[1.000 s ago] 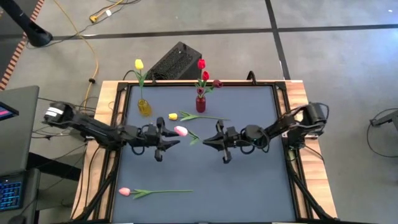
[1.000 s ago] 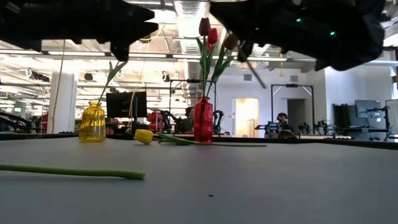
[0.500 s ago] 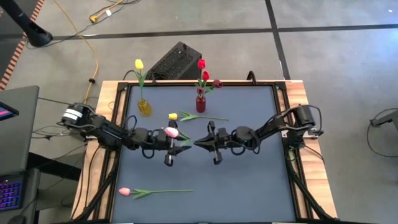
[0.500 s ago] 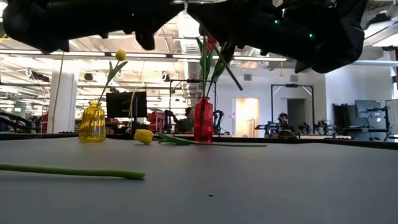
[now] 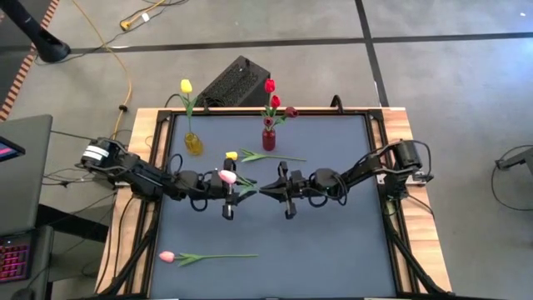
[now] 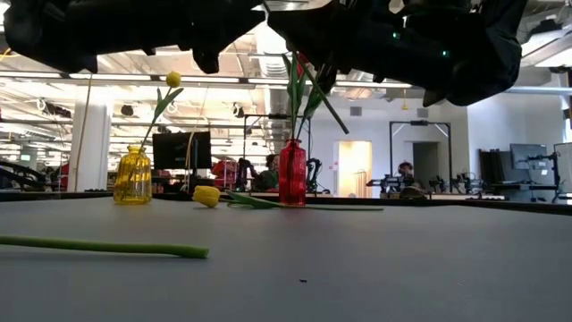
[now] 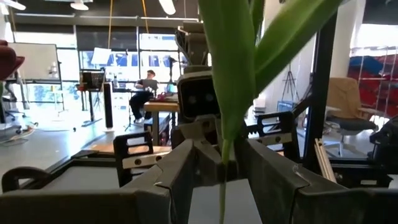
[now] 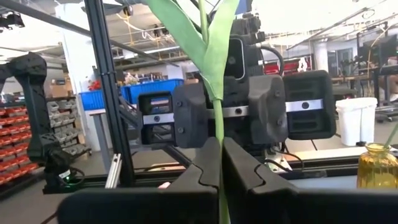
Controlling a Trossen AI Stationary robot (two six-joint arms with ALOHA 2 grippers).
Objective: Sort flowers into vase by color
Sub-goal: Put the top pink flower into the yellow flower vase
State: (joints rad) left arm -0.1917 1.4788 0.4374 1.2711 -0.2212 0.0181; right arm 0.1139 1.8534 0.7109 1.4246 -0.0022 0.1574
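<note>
Reaching in from both sides of the dark table (image 5: 333,242), my two arms meet nose to nose near its middle, each stretched nearly level, well above the surface. My left arm comes in from the left edge, bent at the elbow, and its left gripper (image 5: 236,190) is partly open around the stem of the pink tulip (image 5: 226,177), the head lying just behind the fingers and the leaves (image 7: 249,56) fanning out past them. My right arm runs in from the right edge, and its right gripper (image 5: 268,191) has its fingers pressed together on the same stem (image 8: 219,149), so the flower hangs in the air between my two hands, clear of the table. Behind the grippers, toward the far edge, stand the red vase (image 5: 268,138) with red and maroon tulips and the yellow vase (image 5: 193,144) with one yellow tulip. A loose yellow tulip (image 5: 232,156) lies on the table between the vases, its stem running toward the right. A second pink tulip (image 5: 167,257) lies near the front edge on the left, well apart from both arms
</note>
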